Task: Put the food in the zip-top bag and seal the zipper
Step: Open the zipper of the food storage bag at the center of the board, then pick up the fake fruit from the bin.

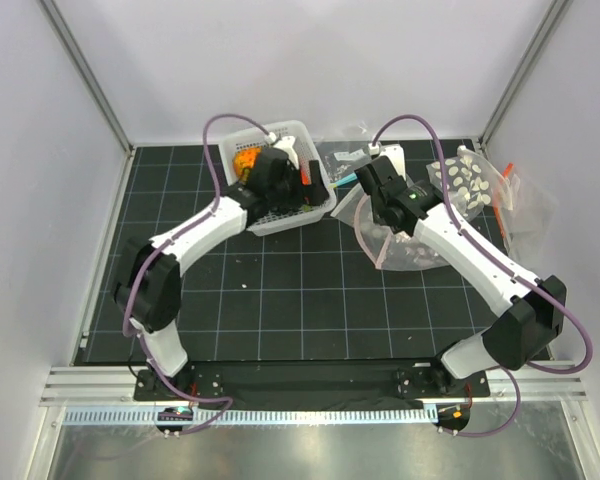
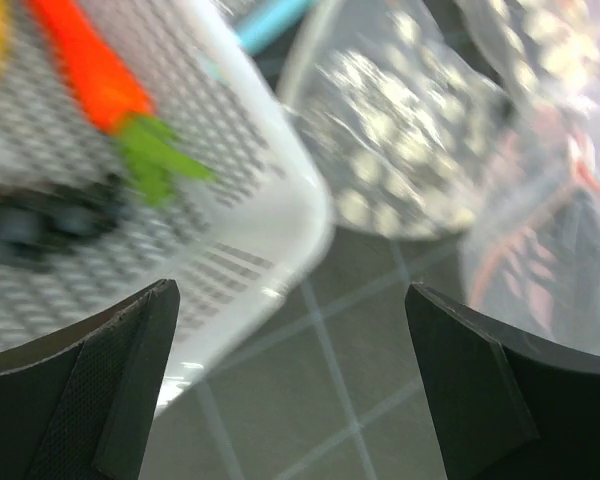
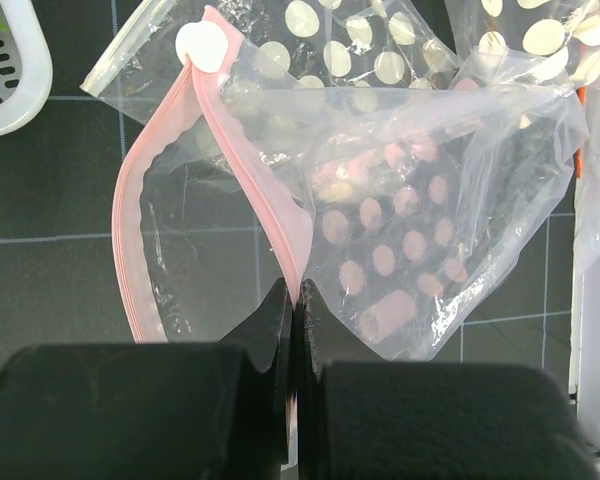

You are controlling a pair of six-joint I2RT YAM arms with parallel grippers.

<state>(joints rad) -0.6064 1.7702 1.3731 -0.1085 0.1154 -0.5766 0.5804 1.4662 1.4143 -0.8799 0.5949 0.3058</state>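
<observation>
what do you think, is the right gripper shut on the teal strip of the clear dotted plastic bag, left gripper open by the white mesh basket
Wrong colour: in the right wrist view the right gripper is shut on the pink zipper strip of the clear dotted plastic bag. The left gripper is open by the white mesh basket.

Open dotted bag [image 3: 410,230] — food [image 1: 245,162] in basket [image 1: 280,222]

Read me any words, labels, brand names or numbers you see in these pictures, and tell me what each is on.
No readable text in any view.
zip-top bag: only pale round dots, no words.
white basket: no label showing.
small dark part at the near edge: too small to read.
</observation>
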